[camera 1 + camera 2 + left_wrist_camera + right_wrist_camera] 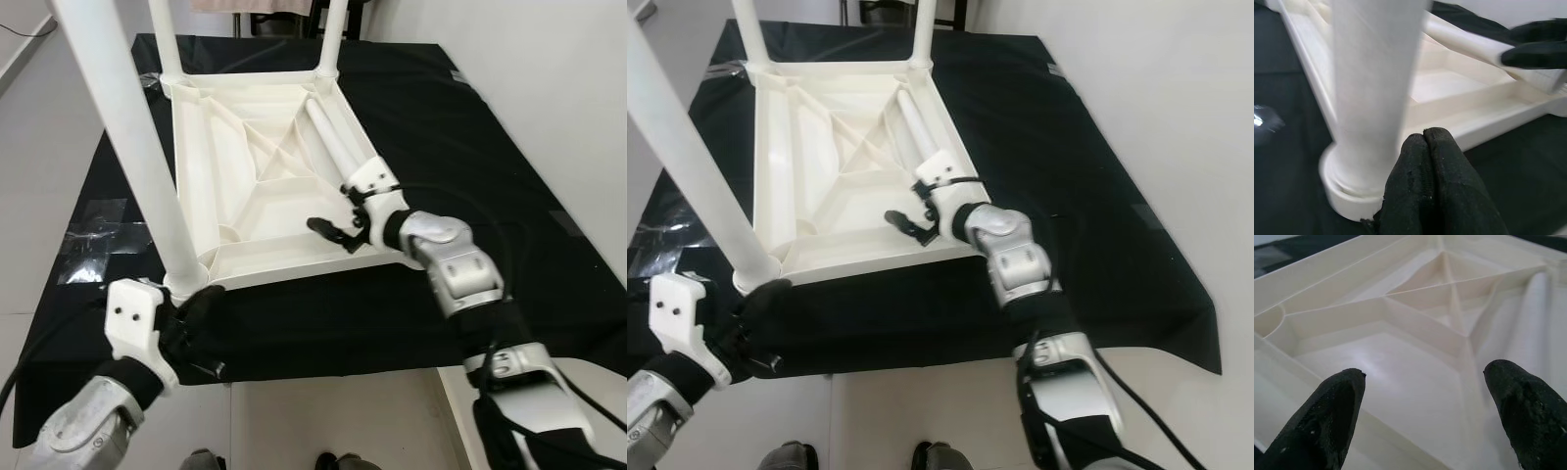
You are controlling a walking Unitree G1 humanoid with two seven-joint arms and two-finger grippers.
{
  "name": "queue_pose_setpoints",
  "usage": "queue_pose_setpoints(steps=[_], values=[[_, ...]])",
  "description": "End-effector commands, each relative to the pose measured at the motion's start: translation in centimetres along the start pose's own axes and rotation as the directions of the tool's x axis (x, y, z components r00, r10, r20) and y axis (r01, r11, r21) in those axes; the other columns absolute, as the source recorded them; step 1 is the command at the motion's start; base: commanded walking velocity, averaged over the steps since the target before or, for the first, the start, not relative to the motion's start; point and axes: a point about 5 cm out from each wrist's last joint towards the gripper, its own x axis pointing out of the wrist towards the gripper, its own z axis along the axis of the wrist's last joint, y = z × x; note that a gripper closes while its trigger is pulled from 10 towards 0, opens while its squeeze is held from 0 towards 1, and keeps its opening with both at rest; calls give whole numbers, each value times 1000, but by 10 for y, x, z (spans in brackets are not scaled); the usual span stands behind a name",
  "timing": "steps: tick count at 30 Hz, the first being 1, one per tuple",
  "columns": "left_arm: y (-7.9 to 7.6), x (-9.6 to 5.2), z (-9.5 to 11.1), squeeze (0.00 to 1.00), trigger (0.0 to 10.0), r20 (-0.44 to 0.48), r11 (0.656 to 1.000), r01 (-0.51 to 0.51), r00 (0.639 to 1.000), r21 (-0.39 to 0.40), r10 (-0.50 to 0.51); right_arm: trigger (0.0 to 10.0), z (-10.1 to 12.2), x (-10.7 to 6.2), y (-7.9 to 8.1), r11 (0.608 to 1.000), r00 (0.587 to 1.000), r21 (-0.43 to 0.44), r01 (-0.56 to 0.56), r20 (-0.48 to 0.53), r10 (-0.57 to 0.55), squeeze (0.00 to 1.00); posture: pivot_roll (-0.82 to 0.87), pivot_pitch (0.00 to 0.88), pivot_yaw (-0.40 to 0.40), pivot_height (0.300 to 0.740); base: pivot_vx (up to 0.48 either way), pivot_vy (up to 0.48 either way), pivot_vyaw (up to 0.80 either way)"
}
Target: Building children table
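My right gripper [1425, 416] has its fingers spread wide, nothing between them, hovering just above the ribbed underside of the upturned white tabletop [250, 171], near its right-hand rim. My left gripper [1432, 161] has its two fingers pressed together, tips resting against the foot of the near leg [127, 147] where it meets its corner socket [1347, 191]; they hold nothing, only brace it. The tabletop lies face down on the black cloth [470, 147] at my twelve o'clock, with three legs already standing in their corners: the near one at about ten o'clock, two more at the far edge. The fourth, the loose leg [333, 137], lies inside the frame along the right side, at about one o'clock from my right fingers and just beyond them. I judge the step in hand to be picking up that last leg and seating it in the empty near-right corner. To do it well, I should turn my open fingers across the leg's width, close on it near one end so it swings upright easily, keep my left fingers steadying the frame, and press the leg straight down into the socket rather than at a slant.
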Motion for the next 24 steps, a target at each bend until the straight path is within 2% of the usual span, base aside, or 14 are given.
queue_pose_setpoints(steps=[1, 3, 6, 11, 13, 17, 24], values=[[4, 1, 0, 0, 10000, -7, 999, -23, 1000, 26, 23, 10000, 2, -8, -4, 999, 998, 28, -27, 52, 25, 0, 66, 161, -102, 740, 0, 0, 0], [12, 4, 4, 0, 10000, 15, 997, -54, 998, 45, 54, 10000, 13, -19, -2, 989, 983, 87, -115, 155, 101, 0, 59, 157, -87, 740, 0, 0, 0], [19, 7, 7, 0, 10000, 30, 995, -74, 997, 64, 72, 10000, 20, -25, 5, 973, 958, 116, -199, 233, 168, 0, 60, 157, -82, 740, 0, 0, 0], [28, 10, 12, 0, 10000, 51, 988, -122, 992, 98, 117, 10000, 18, -24, 6, 970, 955, 134, -201, 246, 164, 0, 60, 156, -76, 740, 0, 0, 0], [38, 10, 15, 0, 10000, 63, 979, -166, 985, 116, 159, 10000, 17, -24, 7, 968, 954, 145, -204, 252, 163, 0, 61, 157, -74, 740, 0, 0, 0], [47, 9, 17, 0, 10000, 74, 971, -202, 978, 126, 194, 10000, 17, -25, 9, 963, 948, 150, -223, 262, 179, 0, 61, 158, -77, 740, 0, 0, 0], [56, 9, 19, 0, 10000, 86, 962, -235, 971, 138, 224, 10000, 20, -30, 12, 952, 933, 157, -264, 292, 210, 0, 70, 153, -75, 740, 0, 0, 0]])
